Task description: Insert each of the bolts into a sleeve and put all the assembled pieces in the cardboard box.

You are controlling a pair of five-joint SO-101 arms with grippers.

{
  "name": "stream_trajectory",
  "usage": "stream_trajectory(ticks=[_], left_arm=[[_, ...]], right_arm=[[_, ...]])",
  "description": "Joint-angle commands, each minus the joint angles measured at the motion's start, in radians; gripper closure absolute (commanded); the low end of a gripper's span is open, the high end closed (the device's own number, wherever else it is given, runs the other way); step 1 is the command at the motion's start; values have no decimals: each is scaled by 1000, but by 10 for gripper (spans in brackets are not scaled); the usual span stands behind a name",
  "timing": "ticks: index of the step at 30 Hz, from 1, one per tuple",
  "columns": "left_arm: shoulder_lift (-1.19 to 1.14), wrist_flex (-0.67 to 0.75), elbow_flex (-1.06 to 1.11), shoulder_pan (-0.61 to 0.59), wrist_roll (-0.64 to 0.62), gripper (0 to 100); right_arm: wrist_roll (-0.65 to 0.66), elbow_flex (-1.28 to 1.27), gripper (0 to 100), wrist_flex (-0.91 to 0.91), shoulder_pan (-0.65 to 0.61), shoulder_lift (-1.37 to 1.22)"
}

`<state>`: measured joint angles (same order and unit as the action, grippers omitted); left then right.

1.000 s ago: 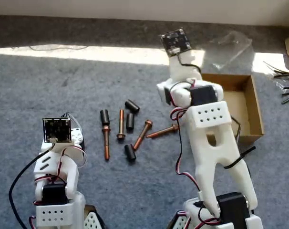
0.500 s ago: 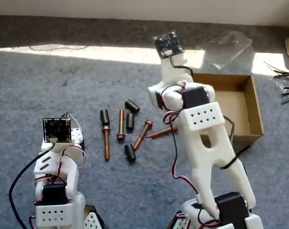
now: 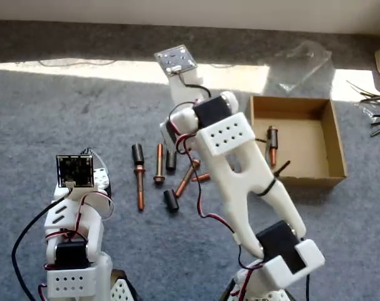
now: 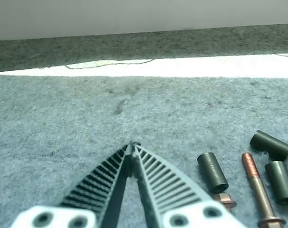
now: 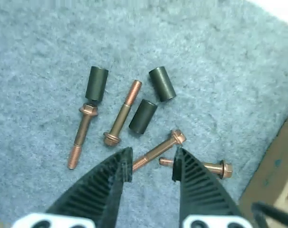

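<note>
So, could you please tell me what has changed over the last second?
The right arm swung away from the box toward the left arm, its open end effector now above the loose bolts. That uncovered an assembled bolt and sleeve lying in the box. The left arm, the loose bolts and the sleeves stayed put.

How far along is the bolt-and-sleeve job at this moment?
Done: one bolt-in-sleeve piece lies in the cardboard box. In hand: nothing; the right gripper hangs open above the loose bolts, and the left gripper is shut, off to the side. To do: four bolts and the sleeves lie separate on the carpet, unassembled.
</note>
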<state>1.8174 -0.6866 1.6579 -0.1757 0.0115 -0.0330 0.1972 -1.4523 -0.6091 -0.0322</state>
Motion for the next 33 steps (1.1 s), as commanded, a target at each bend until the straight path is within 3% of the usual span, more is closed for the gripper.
stream_trajectory(ticks=[1, 10, 17, 22, 33], left_arm=[[10, -3, -8, -12, -6, 995], [10, -3, -8, -13, -6, 995], [10, 0, -10, -127, -8, 995], [10, 0, -13, -183, -9, 995], [10, 0, -18, -185, -9, 995]], right_arm=[[-64, 170, 868, -76, -53, -90], [-92, 381, 868, -134, -99, -360], [-172, 513, 868, -137, -97, -547], [-173, 581, 868, -139, -73, -668], [-173, 677, 868, -206, -10, -785]])
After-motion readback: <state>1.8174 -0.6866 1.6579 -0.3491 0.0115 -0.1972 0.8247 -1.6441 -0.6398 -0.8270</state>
